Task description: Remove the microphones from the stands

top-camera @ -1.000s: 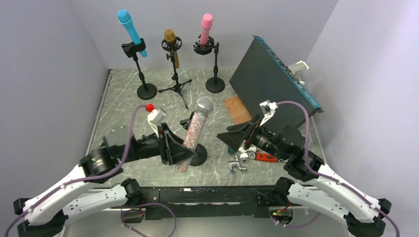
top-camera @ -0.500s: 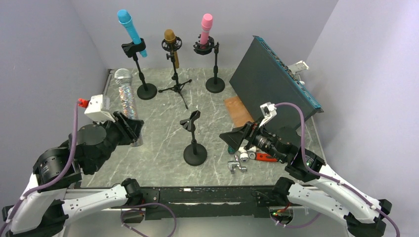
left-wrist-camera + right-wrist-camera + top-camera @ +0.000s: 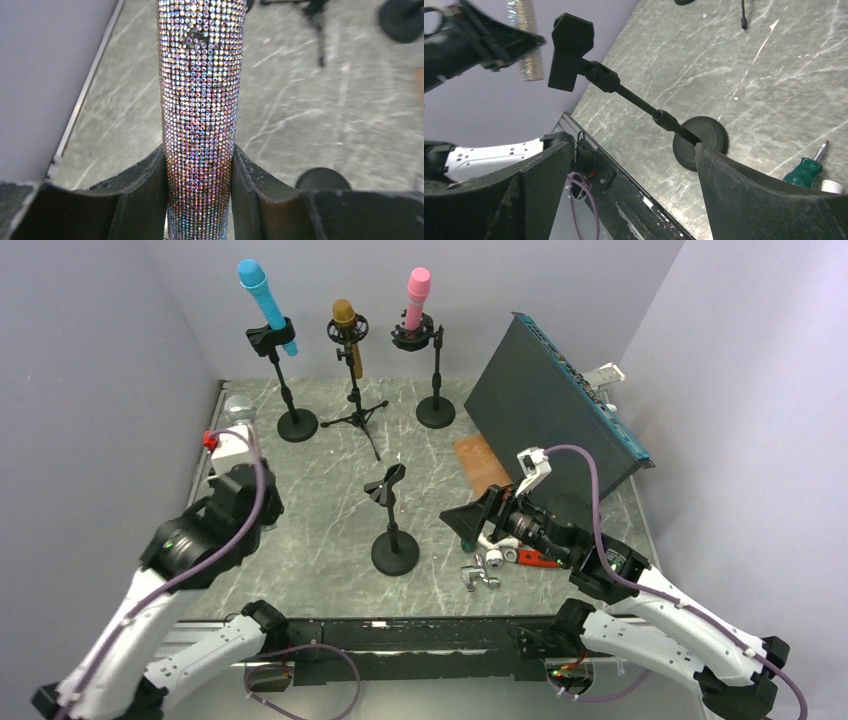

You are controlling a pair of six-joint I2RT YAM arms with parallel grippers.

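L gripper (image 3: 199, 152) is clamped on rhinestone mic (image 3: 200, 75), held near table's (image 3: 330, 470) L edge, well apart from stand (image 3: 391, 530). R gripper (image 3: 631, 150) is spread wide near stand base; marble top is seen btwn.

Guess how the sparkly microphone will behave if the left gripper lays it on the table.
Probably rolls: the microphone is a round tube and the table looks flat. Likely grippy, not slippery: its studded skin sits clamped in the left gripper. Seems rigid: it juts out straight.
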